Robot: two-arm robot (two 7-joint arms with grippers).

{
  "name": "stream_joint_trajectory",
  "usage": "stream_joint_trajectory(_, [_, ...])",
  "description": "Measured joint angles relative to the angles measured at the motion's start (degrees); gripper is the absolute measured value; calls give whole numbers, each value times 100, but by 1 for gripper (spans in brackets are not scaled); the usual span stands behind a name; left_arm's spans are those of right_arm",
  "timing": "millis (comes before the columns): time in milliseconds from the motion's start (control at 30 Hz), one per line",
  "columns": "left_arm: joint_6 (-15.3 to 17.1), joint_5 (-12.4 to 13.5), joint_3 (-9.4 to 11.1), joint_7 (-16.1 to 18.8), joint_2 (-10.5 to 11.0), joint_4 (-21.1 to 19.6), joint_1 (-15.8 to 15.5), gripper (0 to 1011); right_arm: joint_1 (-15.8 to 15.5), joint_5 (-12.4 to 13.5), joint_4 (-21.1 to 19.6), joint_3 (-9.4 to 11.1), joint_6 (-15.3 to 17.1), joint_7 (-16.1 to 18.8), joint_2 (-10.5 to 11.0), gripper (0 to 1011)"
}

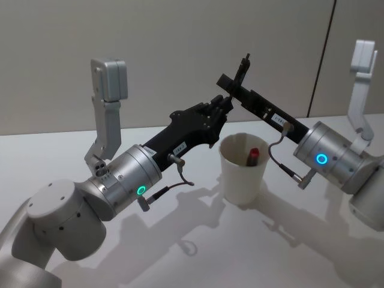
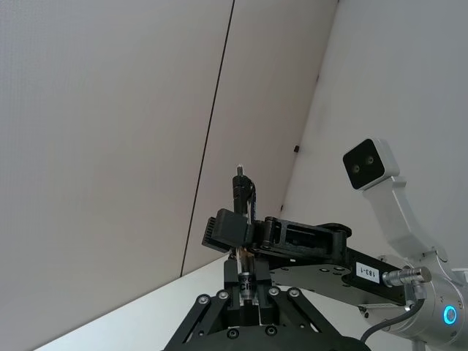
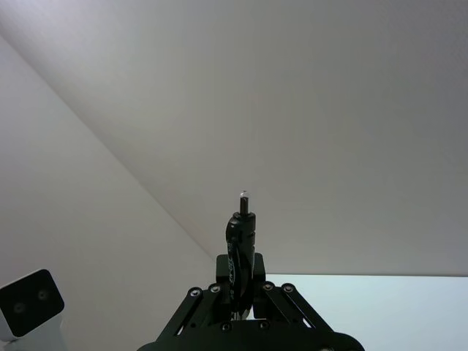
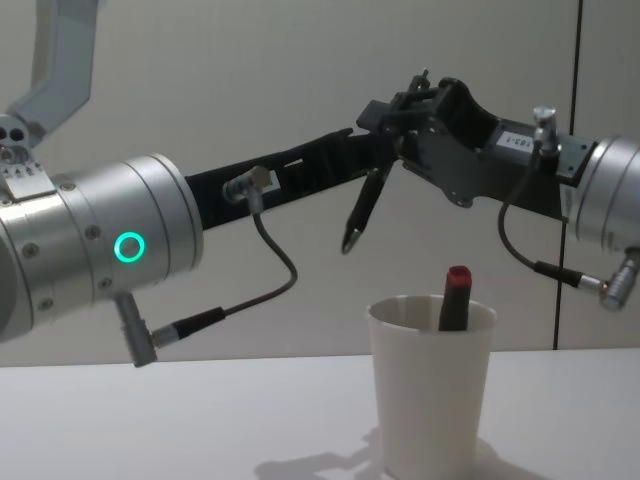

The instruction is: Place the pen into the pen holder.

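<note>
Left pincer [image 1: 223,107]: raised off the table, reaching in from the left; its fingers are closed on the black pen [image 4: 362,212], as the left wrist view shows with the barrel between the pads [image 2: 246,287].
Right pincer [image 1: 231,85]: reaching in from the right, just above and touching range of the left pincer's tips; it too is clamped on the same pen, a little higher up the barrel [image 3: 238,252].
Pen: held by both pincers at once, tilted. Its top end sticks up above the right pincer and its writing tip [image 4: 347,243] hangs free below the left pincer.
Pen holder [image 4: 430,400]: a white paper cup standing upright on the table, below both pincers and slightly to the right of the hanging tip, not touched by either pincer or by the pen.
In the way: a red-capped marker [image 4: 456,292] already stands in the cup, leaning against the far right of the rim; the rest of the mouth is open.
Cables: a loop from the left wrist [image 4: 275,255] hangs left of the cup, and one from the right wrist [image 4: 520,250] hangs to its right; neither touches the cup.
Table [image 1: 300,246]: white, bare around the cup.
Behind: a plain grey wall [image 1: 150,36].
</note>
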Motion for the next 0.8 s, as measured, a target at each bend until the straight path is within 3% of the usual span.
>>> stream_joint_trajectory(100, [-3, -1, -1, -2, 0, 0, 0, 169, 0, -4, 1, 0, 0, -5, 2, 132])
stream_joint_trajectory(800, [0, 2, -7, 5, 0, 0, 0, 812, 0, 3, -1, 9, -11, -7, 4, 132])
